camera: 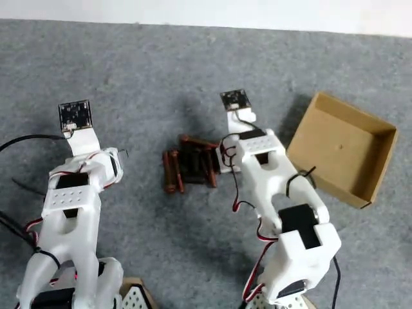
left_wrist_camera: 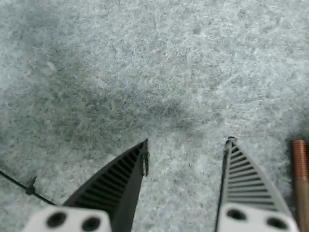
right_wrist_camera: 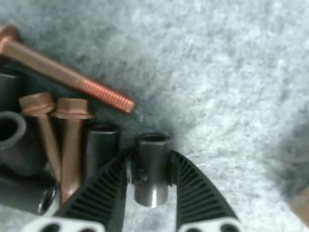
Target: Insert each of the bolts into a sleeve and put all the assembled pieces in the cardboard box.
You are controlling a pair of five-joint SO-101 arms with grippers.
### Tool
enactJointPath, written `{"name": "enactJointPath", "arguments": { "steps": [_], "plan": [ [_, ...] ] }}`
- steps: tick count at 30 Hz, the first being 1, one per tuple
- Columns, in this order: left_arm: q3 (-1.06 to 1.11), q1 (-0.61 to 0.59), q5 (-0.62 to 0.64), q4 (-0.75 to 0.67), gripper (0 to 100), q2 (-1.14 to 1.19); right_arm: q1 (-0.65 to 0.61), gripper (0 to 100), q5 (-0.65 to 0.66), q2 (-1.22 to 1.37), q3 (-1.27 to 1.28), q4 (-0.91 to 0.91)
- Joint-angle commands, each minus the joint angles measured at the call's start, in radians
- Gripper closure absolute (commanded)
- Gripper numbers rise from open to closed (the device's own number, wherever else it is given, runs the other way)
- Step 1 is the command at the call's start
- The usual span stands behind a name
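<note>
My right gripper [right_wrist_camera: 150, 157] sits at the right edge of the pile [camera: 190, 164], its two fingers pressed against either side of a dark sleeve [right_wrist_camera: 151, 186]. I read that as clamped on it, though from the wrist camera I cannot tell whether the sleeve is off the carpet [left_wrist_camera: 145, 58] yet. A second sleeve [right_wrist_camera: 100, 150] lies just beside it, touching or nearly touching the outer face of one finger, and two short bolts [right_wrist_camera: 71, 140] lie side by side just past that. A long bolt [right_wrist_camera: 67, 75] lies aslant farther out, apart from the rest.

The step in hand, as I judge it, is getting this one sleeve clear of its neighbours. I would raise it straight up, not drag it, so that finger does not sweep the second sleeve or roll the bolts. Once clear, I want the bore facing the other arm and the grip low on the sleeve, leaving the open mouth free for a bolt.

My left gripper [left_wrist_camera: 188, 141] hangs over bare carpet with its jaws apart, holding nothing; a threaded bolt end [left_wrist_camera: 300, 179] lies just beside one finger and looks like the easiest one to take. The cardboard box [camera: 384, 164] stands open to the right of the right arm, with no pieces in it.
</note>
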Motion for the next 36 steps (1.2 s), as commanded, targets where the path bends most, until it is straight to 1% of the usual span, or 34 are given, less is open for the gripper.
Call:
{"name": "enactJointPath", "arguments": {
  "steps": [1, 3, 8, 15, 17, 21, 23, 29, 33, 36],
  "plan": [
    [-0.004, -0.002, -0.003, -0.017, 77, -0.001, -0.028, 99.4, 0.011, -0.047, 0.012, -0.007],
    [-0.004, -0.002, -0.003, -0.017, 77, -0.001, -0.028, 99.4, 0.011, -0.101, 0.056, -0.021],
    [-0.004, -0.002, -0.003, -0.017, 77, -0.001, -0.028, 99.4, 0.011, -0.254, 0.234, -0.165],
    [-0.004, -0.002, -0.003, -0.017, 77, -0.001, -0.028, 99.4, 0.011, -0.435, 0.39, -0.268],
    [-0.004, 0.042, -0.003, -0.015, 77, -0.001, -0.028, 99.4, 0.011, -0.466, 0.426, -0.3],
    [-0.004, 0.251, -0.006, -0.015, 76, -0.001, -0.031, 99.4, 0.011, -0.478, 0.446, -0.317],
    [-0.004, 0.315, -0.006, -0.015, 76, 0.001, -0.031, 99.4, 0.011, -0.478, 0.446, -0.317],
    [-0.002, 0.415, -0.002, -0.005, 76, 0.002, -0.03, 99.4, 0.011, -0.478, 0.446, -0.317],
    [0.013, 0.426, -0.002, 0.003, 76, 0.007, -0.03, 99.4, 0.011, -0.478, 0.446, -0.317],
    [-0.01, 0.426, -0.002, 0.002, 76, 0.094, -0.03, 99.4, 0.011, -0.478, 0.446, -0.317]
  ]
}}
